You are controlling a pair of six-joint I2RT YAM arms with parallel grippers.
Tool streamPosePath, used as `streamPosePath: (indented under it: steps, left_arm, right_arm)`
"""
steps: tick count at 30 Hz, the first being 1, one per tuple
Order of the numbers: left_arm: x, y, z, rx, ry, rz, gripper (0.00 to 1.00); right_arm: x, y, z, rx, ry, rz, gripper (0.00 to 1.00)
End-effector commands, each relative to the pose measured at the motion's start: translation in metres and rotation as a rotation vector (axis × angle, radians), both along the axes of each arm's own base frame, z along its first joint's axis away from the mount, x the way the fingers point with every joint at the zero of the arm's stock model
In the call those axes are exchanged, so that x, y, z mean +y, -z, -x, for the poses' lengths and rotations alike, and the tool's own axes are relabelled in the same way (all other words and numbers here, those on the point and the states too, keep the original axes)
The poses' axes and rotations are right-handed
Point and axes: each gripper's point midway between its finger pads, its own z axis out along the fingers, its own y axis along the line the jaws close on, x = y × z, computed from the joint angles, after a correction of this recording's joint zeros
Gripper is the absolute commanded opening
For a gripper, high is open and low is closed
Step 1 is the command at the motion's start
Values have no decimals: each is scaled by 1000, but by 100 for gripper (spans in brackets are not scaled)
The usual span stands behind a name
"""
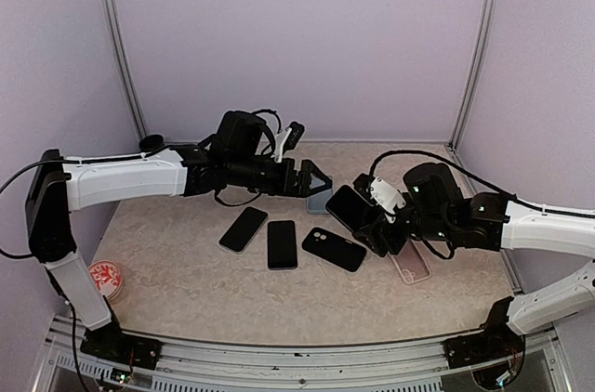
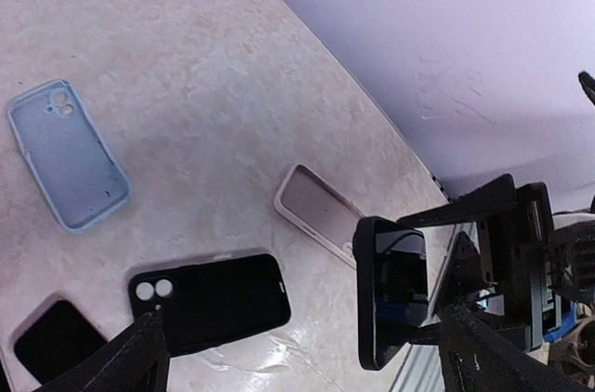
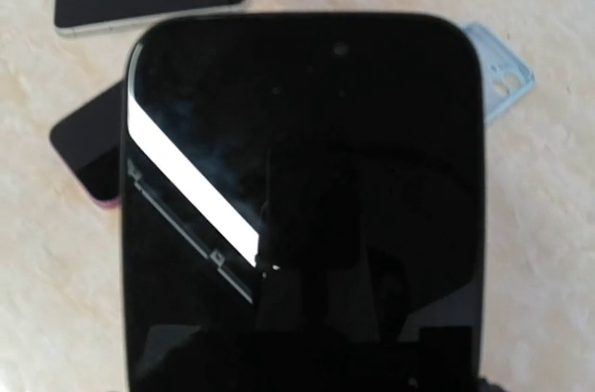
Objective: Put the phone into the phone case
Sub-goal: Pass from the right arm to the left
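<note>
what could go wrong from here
1. The phone is held in the air by the right gripper only, with the left gripper open; a slip would likely drop it.
2. The blue case, pink case and black case lie close together; the phone could go into one that may not fit.
3. Lowering it might knock the loose phones beside the black case.

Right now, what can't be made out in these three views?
1. Right wrist view: how the right claw grips the held phone; the phone fills the frame and hides the grip.
2. Top view: most of the blue case, covered by the left claw.
3. Left wrist view: the dark phone at lower left, partly hidden by a claw finger.
4. Top view: the print on the red disc, too small.
</note>
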Motion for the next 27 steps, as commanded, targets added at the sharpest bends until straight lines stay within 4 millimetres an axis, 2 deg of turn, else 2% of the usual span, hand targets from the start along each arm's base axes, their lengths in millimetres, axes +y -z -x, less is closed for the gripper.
streamPosePath:
  steps: [1,8,17,22,25,27]
  left_arm:
    - [-20,-9,22,56,144,110,97]
    - [-35,-3,36,167,250,183,82]
    - [-39,24,38,312,266,167,73]
    - [-44,23,39,319,273,176,50]
    - [-46,24,38,328,274,178,42]
    - [-48,25,40,335,284,183,40]
  right_arm:
    - [13,-21,2,-71,-54,-71,73]
    - [15,-26,4,-111,-67,-74,72]
    - [17,-29,3,-153,-60,-67,72]
    - [18,-18,0,-143,-48,-23,72]
    - [19,-15,-1,-145,-45,-10,72]
    - [19,-14,-2,-147,-41,-5,72]
